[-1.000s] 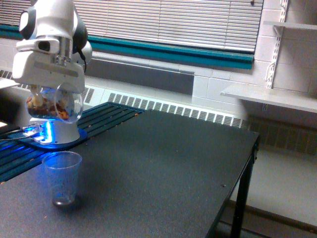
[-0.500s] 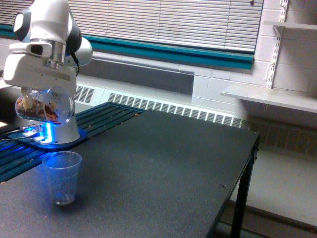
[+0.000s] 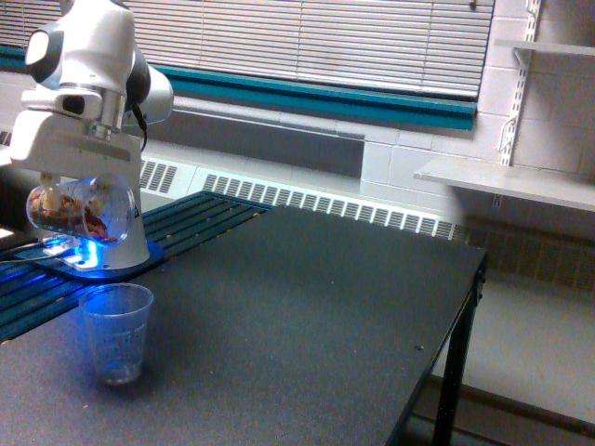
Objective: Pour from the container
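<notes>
My gripper (image 3: 76,181) hangs at the exterior view's left, shut on the container (image 3: 79,210), a clear plastic cup lying tilted on its side. Brown nut-like bits show through its wall. The fingers are mostly hidden behind the container and the white hand above it. Below and slightly to the right, a smaller clear ribbed cup (image 3: 116,333) stands upright on the dark table (image 3: 307,316), apart from the container. It looks nearly empty, lit blue from behind.
The arm's white base (image 3: 116,246) with a blue glowing ring stands just behind the small cup. A radiator grille (image 3: 325,206) runs along the wall. The table's right edge (image 3: 469,288) drops off, with a white shelf (image 3: 507,181) beyond it.
The gripper and the container have shifted to the exterior view's left and slightly down, and the container's tilt has changed. The small cup has not moved.
</notes>
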`<state>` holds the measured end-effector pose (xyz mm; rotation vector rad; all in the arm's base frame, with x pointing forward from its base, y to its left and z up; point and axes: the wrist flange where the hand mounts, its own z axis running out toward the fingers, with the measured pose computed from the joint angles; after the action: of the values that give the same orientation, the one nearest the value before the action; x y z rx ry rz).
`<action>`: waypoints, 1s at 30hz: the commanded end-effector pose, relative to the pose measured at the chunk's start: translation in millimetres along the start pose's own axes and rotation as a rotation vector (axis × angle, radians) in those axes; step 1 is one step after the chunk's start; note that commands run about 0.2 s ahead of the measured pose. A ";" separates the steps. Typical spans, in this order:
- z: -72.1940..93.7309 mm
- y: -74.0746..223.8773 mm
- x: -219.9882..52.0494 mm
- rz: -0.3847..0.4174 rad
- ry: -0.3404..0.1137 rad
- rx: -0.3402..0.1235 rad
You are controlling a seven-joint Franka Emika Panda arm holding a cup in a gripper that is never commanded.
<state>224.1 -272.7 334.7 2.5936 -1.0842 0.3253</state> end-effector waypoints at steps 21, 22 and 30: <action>17.4 -4.3 -6.3 -0.054 -0.008 -0.096; 18.3 -4.0 -6.9 -0.056 -0.009 -0.100; 21.5 -4.2 -8.0 -0.076 -0.004 -0.120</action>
<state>221.9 -270.6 310.4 2.5468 -0.9516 0.2240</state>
